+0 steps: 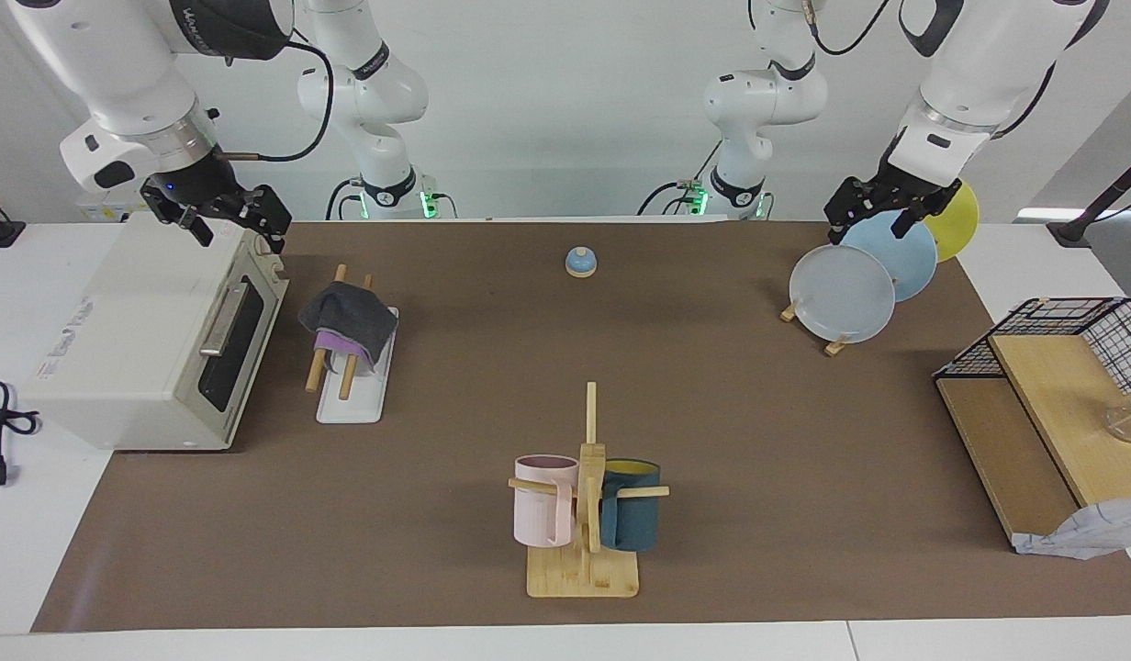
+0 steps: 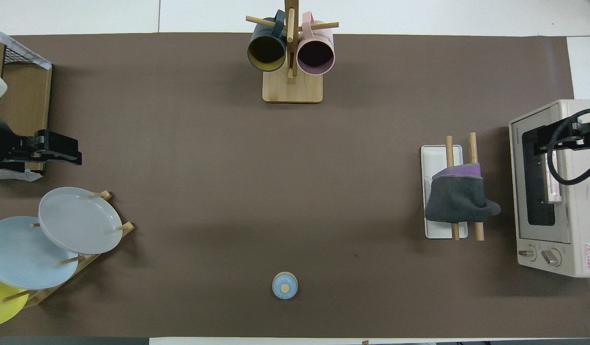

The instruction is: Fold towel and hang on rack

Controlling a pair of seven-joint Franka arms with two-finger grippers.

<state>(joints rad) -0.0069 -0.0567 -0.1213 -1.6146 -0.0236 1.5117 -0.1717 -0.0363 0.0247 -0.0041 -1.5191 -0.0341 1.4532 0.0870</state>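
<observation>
The towel (image 1: 348, 320) is already folded and draped across the two wooden rods of the rack (image 1: 354, 401), grey face out with a purple strip showing underneath, so the hanging looks done. The rack stands on the bench (image 1: 565, 386) just beside the toaster oven (image 1: 152, 340), in front of its door. The right claw (image 1: 218, 218) is raised over the oven's top edge, near the rack; its fingers are wide open. The left claw (image 1: 882, 207) waits above the plate stand (image 1: 836, 344), well apart from the rack, fingers also open. That stand holds three plates on edge: grey (image 1: 842, 293), blue (image 1: 896, 252), yellow (image 1: 955, 220). Both arms seem pulled clear so the cloth hangs undisturbed
</observation>
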